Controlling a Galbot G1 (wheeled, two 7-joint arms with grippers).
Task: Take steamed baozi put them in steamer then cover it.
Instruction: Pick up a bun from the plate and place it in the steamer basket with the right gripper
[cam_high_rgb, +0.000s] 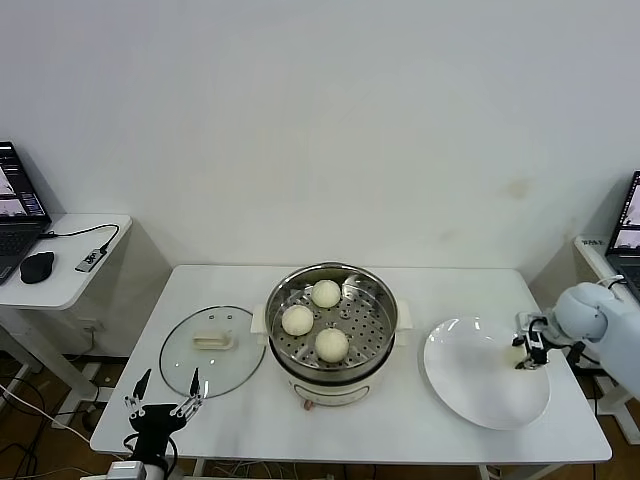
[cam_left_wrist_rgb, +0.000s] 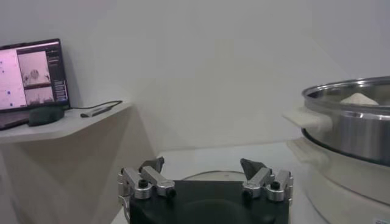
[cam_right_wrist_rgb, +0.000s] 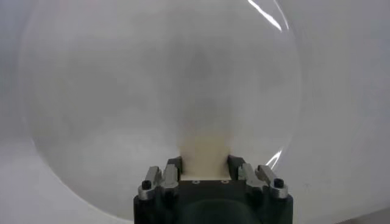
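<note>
The steamer (cam_high_rgb: 386, 306) stands mid-table with three steamed baozi (cam_high_rgb: 326, 293) (cam_high_rgb: 297, 320) (cam_high_rgb: 332, 344) on its perforated tray. The fourth baozi (cam_right_wrist_rgb: 204, 149) is pinched between my right gripper's fingers. My right gripper (cam_high_rgb: 524, 354) is shut on it at the right edge of the white plate (cam_high_rgb: 480, 390), and in the right wrist view (cam_right_wrist_rgb: 204, 163) the plate (cam_right_wrist_rgb: 152, 85) lies below it. The cover (cam_high_rgb: 212, 352) lies flat on the table left of the steamer. My left gripper (cam_high_rgb: 165, 400) is open and empty at the table's front left, just before the cover. The left wrist view shows that gripper (cam_left_wrist_rgb: 204, 167), the cover's rim (cam_left_wrist_rgb: 213, 175) and the steamer (cam_left_wrist_rgb: 353, 131).
A side table (cam_high_rgb: 70, 270) on the left holds a laptop (cam_high_rgb: 15, 215), a mouse (cam_high_rgb: 37, 266) and a cable. Another laptop (cam_high_rgb: 628, 235) stands at the far right. A white wall is behind the table.
</note>
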